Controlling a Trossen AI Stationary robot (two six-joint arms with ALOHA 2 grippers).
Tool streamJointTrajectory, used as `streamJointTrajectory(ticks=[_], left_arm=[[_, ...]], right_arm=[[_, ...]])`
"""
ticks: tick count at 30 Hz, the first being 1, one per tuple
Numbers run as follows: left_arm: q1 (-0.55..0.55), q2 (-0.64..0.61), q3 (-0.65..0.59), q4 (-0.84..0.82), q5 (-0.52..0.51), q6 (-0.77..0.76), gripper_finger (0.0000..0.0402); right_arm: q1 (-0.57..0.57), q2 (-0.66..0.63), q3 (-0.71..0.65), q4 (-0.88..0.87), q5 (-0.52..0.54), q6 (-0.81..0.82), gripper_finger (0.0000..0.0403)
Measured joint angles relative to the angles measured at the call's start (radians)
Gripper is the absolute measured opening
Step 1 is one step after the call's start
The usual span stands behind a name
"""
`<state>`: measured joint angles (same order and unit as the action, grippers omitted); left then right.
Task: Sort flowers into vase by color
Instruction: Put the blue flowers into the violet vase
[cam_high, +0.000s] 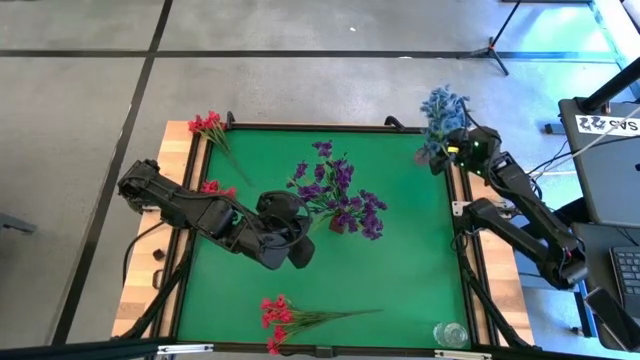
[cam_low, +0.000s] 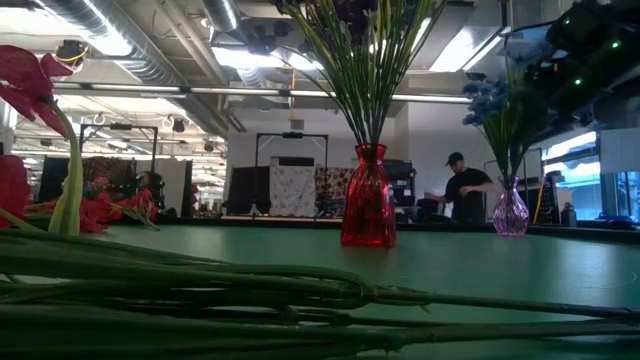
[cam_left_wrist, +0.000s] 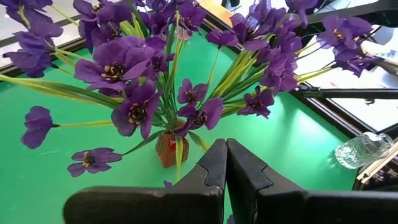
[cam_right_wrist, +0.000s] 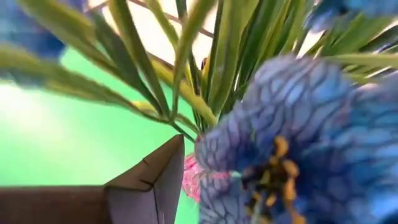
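Your left gripper (cam_high: 300, 250) sits over the middle of the green table mat (cam_high: 400, 280), just beside the purple flowers (cam_high: 340, 195). In the left wrist view its two fingers (cam_left_wrist: 211, 165) are pressed flat together with nothing between them. The purple flowers stand upright in a red glass vase (cam_low: 368, 210) near the centre of the mat; the same vase (cam_left_wrist: 168, 149) shows under the blossoms in the left wrist view.

Your right gripper (cam_high: 452, 148) is at the far right corner of the mat, in among the blue flowers (cam_high: 440, 115). The blue flowers stand in a small purple glass vase (cam_low: 510, 212). In the right wrist view one dark finger (cam_right_wrist: 155, 180) lies close to the green stems and a blue blossom (cam_right_wrist: 298, 130); the other finger is not visible, so you cannot tell how far the jaws stand apart, but they do not grip a stem.

One bunch of red flowers (cam_high: 280, 318) lies flat on the near edge of the mat, stems pointing right. A second red bunch (cam_high: 210, 128) lies at the far left corner, across the mat's edge and the wooden table (cam_high: 145, 290). A few red blossoms (cam_high: 215, 188) show at the left edge, beside the left arm. A clear glass vase (cam_high: 450, 334) stands at the near right corner.

A person (cam_low: 462, 190) stands in the room beyond the table.
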<state>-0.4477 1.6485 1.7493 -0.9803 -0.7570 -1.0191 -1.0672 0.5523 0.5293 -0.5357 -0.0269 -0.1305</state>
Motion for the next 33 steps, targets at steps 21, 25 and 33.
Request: streamJointTrajectory(ticks=[21,25,33], left_arm=[[-0.008,0.000,0.000,0.009,0.000,0.000,0.0002],[-0.007,0.000,0.000,0.002,0.000,0.001,0.0002],[-0.008,0.000,0.000,0.001,0.000,0.008,0.0002]], right_arm=[[0.000,0.177,0.193,-0.257,-0.033,0.125,0.0237],[0.000,0.214,0.243,-0.341,-0.055,0.147,0.0241],[0.000,0.213,0.319,-0.567,-0.092,0.211,0.0241]])
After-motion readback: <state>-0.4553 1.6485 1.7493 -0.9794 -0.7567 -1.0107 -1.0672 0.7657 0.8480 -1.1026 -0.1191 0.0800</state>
